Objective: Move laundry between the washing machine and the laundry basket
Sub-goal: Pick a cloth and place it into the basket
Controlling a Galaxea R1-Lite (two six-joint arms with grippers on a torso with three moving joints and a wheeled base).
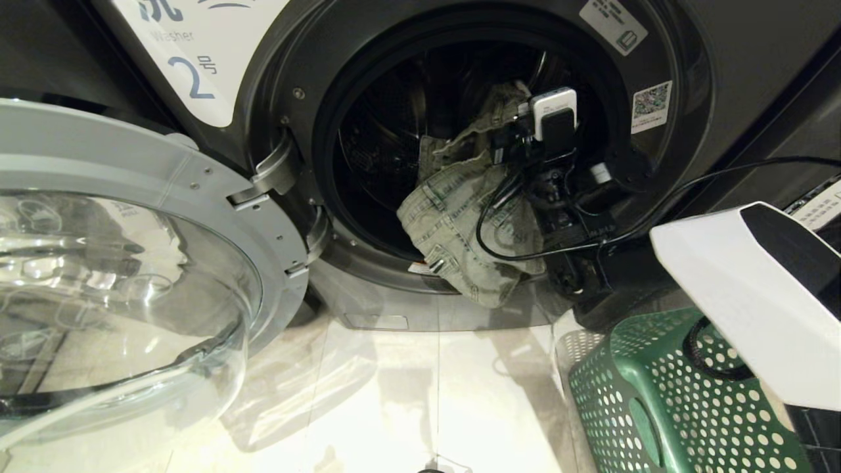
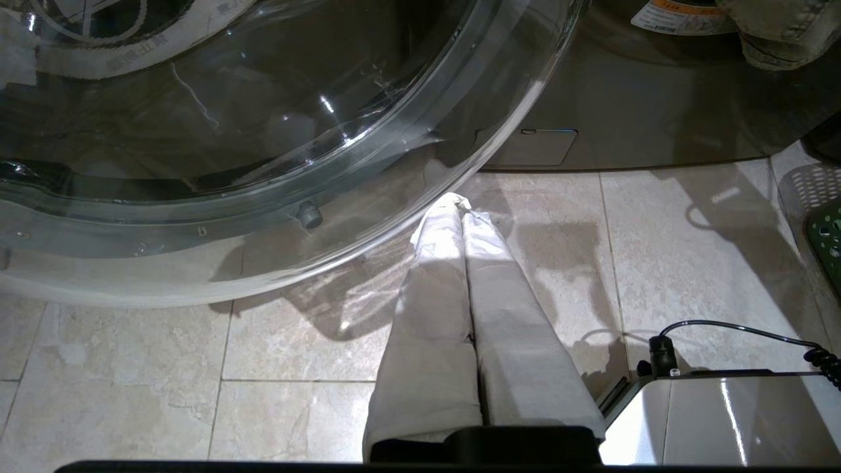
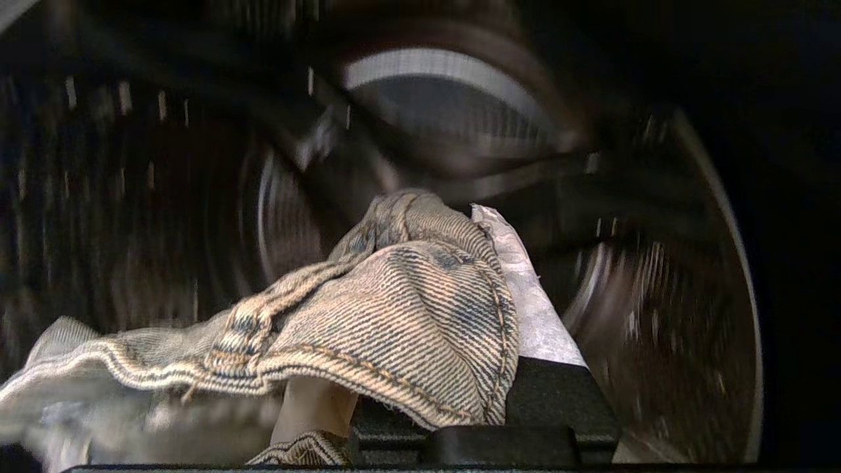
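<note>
— Where's the right gripper (image 3: 453,217) at?

— In the mouth of the washing machine (image 1: 690,98), the one with the big 2 on its label (image 1: 190,59). Its fingers are pinched on a grey-green denim garment (image 1: 460,223). The cloth is draped right over the fingers (image 3: 525,295) in the right wrist view, with the dark drum (image 1: 381,131) behind it.

— Is the garment out of the machine?

— Partly. It hangs from the gripper over the lower lip of the opening, and its bottom end dangles in front of the machine's front panel, above the tiled floor (image 1: 407,394).

— And the door?

— The glass door (image 1: 131,276) is swung wide open on the left, hinged beside the opening.

— The basket?

— The green laundry basket (image 1: 657,401) with the round holes stands on the floor, low on the right, just below the machine's front corner. I can't see inside it from here.

— The other arm?

— The left gripper (image 2: 460,203) is parked low, fingers pressed together, pointing at the floor just beside the door's rim. It holds nothing.
</note>
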